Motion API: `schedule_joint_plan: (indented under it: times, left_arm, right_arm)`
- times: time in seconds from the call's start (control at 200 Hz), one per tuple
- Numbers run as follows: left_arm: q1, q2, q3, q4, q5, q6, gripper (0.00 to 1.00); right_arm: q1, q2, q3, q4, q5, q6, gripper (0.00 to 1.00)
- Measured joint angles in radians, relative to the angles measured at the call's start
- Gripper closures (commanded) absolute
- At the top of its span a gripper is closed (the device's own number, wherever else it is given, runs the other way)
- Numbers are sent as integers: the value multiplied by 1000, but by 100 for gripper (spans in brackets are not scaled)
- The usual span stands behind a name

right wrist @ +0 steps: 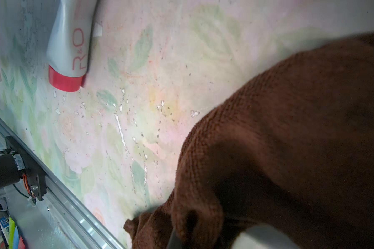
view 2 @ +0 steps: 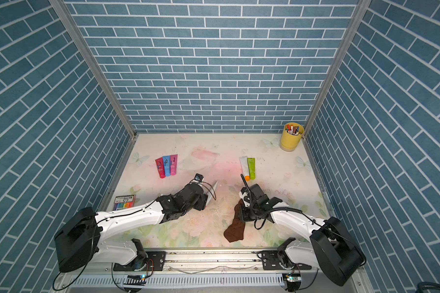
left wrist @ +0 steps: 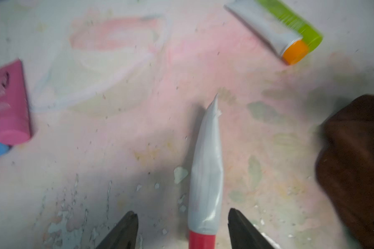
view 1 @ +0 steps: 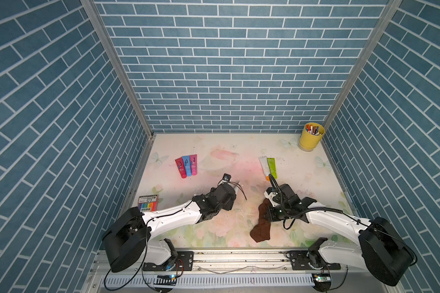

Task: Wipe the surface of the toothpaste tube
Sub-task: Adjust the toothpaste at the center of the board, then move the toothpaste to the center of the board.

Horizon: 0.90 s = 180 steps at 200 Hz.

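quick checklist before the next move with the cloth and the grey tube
1. Tube free of any grip: ok, the left hand is open, straddling the grey tube without clamping it.
2. Cloth secured: ok, the right hand is shut on the brown cloth.
3. Cloth touching the tube: not ok, they are apart.
4. Neighbours clear: ok, the white tube with orange cap and the green tube lie apart from the grey tube.
5. Tube surface clean: cannot tell.
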Motion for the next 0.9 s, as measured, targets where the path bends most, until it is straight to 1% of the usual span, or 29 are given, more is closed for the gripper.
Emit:
schedule_joint_plan:
  times: [0.105, 0.25, 0.36, 0.575, 0.9]
  left_arm:
    - [57, 2, -61, 56, 92, -11, 29]
    - [93, 19, -56, 146, 165, -21, 29]
    - [105, 72, -32, 197, 199, -21, 30]
    - [107, 181, -9, 231, 224, -20, 31]
    - [95, 210, -9, 242, 247, -14, 32]
  right_arm:
    - [1, 0, 0, 0, 0, 0, 100]
    - [1, 0, 0, 0, 1, 0, 100]
    - [1, 0, 0, 0, 1, 0, 100]
    - [2, 0, 0, 0, 2, 0, 100]
    - [2, 0, 0, 0, 1, 0, 100]
